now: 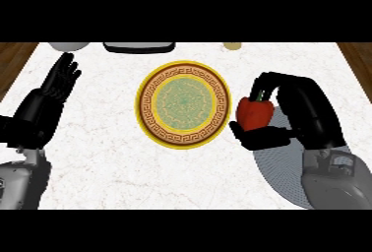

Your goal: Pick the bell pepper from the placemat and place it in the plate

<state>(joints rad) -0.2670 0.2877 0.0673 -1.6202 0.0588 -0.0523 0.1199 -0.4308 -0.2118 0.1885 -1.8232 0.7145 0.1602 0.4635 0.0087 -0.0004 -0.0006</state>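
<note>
Right hand point(294, 112) curled round pepper point(254, 114) beside plate point(145, 104)
Best carried left over the plate's middle before the fingers uncurl; left hand point(54, 87) rests open

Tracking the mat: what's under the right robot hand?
A grey placemat shows beneath the right robot hand, which grips the red bell pepper; hand and forearm cover its remainder.

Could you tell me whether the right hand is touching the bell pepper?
Touching: the head view shows the right hand curled round the bell pepper.

1 ea: pepper point(256, 114), plate point(147, 106), mat point(278, 173); 2 hands point(55, 86) point(311, 117)
</note>
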